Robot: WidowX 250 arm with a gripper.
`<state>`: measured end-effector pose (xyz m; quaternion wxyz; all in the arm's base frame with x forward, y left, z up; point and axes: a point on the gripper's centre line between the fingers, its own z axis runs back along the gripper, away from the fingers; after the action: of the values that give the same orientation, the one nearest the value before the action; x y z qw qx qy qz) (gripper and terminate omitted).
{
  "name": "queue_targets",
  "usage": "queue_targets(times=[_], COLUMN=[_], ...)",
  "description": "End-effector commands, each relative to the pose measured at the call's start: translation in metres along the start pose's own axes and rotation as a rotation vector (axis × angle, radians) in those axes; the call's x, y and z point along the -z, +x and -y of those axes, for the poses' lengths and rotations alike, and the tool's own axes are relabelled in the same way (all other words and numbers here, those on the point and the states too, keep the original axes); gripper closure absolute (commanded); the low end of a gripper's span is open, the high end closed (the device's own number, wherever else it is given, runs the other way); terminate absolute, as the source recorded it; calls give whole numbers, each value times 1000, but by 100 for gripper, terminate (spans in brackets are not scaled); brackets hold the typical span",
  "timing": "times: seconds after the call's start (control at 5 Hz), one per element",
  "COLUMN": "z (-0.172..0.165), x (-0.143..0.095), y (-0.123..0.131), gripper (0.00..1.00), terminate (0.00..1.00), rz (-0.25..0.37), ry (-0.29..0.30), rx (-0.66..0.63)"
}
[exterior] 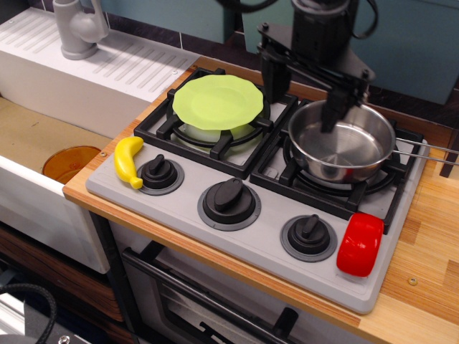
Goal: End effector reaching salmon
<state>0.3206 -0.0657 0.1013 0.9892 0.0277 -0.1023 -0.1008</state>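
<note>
At the far left a grey plastic toy faucet (77,27) stands on a white ribbed drainboard (107,68), and nearer, low in the sink, sits a round orange bowl (70,162). A yellow toy banana (130,162) lies on the near left corner of the grey toy stove (251,236), touching the rim of the leftmost of three black knobs (159,172). On the far left burner grate rests a pale green scalloped plate (217,102). To its right a shiny steel pan (342,140) sits on the other burner, its thin handle pointing right. Above the pan's far left edge hangs the black two-fingered end effector (304,96) on its bulky black arm, its fingers spread wide apart and empty, one over the gap between the burners and the other over the pan. The glossy red salmon block (360,244) lies on the stove's near right corner, just right of the rightmost knob (309,233) and well apart from the end effector, beside the wooden counter (423,265).
</note>
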Motion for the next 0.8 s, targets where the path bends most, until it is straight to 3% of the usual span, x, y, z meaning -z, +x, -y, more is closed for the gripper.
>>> queue_targets(times=[0.0, 0.6], z=[18, 60], x=[-17, 4], y=[-18, -41], gripper=[0, 0], terminate=[0, 0], rz=[71, 114], ry=[8, 7], rx=[-20, -53])
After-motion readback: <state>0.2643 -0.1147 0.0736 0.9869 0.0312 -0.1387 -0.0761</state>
